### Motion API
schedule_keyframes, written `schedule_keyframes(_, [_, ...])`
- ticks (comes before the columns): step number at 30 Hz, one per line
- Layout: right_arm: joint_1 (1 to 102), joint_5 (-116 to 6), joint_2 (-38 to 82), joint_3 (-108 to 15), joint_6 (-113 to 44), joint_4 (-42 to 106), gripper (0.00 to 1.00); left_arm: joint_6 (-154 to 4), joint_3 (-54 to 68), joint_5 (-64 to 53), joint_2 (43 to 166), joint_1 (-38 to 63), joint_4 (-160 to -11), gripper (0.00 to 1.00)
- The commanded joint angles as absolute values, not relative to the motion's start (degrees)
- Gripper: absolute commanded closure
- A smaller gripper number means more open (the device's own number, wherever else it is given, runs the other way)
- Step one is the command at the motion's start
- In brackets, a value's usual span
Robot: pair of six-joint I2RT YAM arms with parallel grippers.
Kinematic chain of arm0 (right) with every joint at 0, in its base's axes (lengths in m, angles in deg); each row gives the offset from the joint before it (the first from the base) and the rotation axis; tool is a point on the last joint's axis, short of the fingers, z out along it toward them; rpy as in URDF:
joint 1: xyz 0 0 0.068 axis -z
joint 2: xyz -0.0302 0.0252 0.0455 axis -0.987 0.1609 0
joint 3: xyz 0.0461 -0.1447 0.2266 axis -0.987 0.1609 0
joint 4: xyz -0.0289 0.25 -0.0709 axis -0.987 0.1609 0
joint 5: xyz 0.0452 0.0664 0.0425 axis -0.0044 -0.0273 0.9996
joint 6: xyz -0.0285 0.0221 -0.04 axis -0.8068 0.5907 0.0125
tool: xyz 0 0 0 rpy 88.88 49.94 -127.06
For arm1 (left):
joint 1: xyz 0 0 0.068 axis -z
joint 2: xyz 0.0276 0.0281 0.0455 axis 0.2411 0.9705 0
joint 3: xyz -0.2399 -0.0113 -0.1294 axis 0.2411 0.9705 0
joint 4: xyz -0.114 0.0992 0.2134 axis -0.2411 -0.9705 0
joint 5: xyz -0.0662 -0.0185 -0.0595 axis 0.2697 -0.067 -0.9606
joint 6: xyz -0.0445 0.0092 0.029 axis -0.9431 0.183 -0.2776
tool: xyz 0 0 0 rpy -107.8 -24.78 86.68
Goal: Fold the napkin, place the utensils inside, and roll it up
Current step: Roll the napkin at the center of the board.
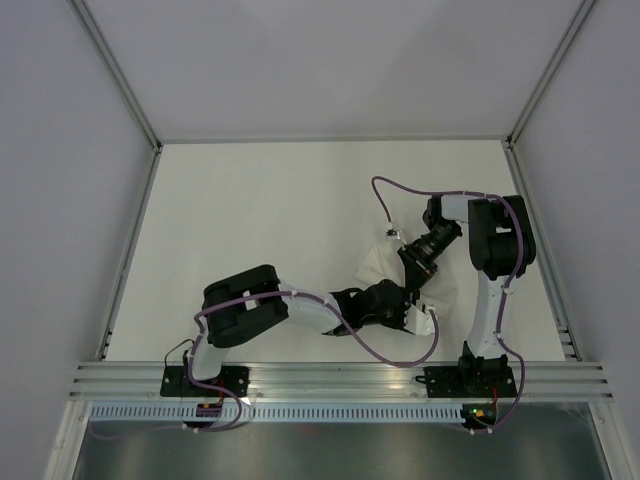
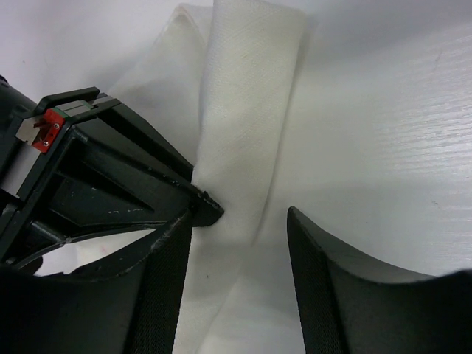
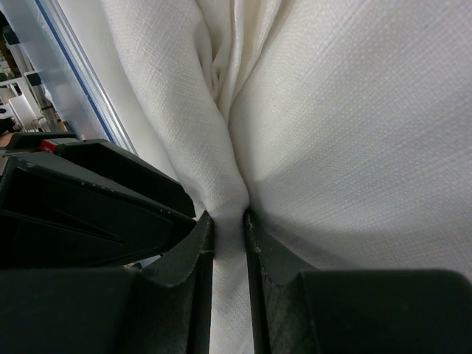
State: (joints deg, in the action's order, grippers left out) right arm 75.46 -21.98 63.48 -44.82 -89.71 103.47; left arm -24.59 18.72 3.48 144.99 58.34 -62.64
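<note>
Since the napkin (image 3: 332,110) is thin woven cloth, it'll handle light, limp & floppy w/ no stiffness, draping and bunching wherever it's lifted. Its matte fine weave should give decent friction, so prob. not slippery or fragile. Right tool (image 3: 228,217) is clenched on a gathered fold, cloth pinched thin btwn its black jaws. Left tool (image 2: 234,217) stands released, jaws apart either side of a folded strip. Napkin lies crumpled btwn both arms, right of centre on the white counter (image 1: 250,220). Best hold, imo: a corner or edge, not mid-sheet, so it spreads flat.
</note>
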Motion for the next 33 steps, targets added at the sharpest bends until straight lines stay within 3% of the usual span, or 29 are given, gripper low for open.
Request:
schedule_keyframes(1, [76.1,-35.2,66.6,-44.8,-93.9,90.8,0.98,-25.3,18.3,6.4,147.2,57.0,-66.8,0.39])
schedule_keyframes(5, [76.1,-35.0,66.7,-44.8,-94.0,90.9,0.98,-26.1,16.5,6.7,148.4,55.8,-69.0,0.36])
schedule_keyframes(17, [76.2,-34.7,66.8,-46.2,-94.5,92.4,0.99,-30.3,19.8,3.6,145.2,52.0,-70.5,0.42])
schedule_keyframes(26, [76.2,-33.9,66.6,-45.5,-94.3,91.7,0.99,-43.6,22.0,-4.0,134.7,46.1,-68.6,0.44])
schedule_keyframes(33, [76.2,-34.7,66.9,-46.2,-93.2,90.8,0.99,-53.7,19.8,-5.7,133.6,41.2,-69.5,0.45])
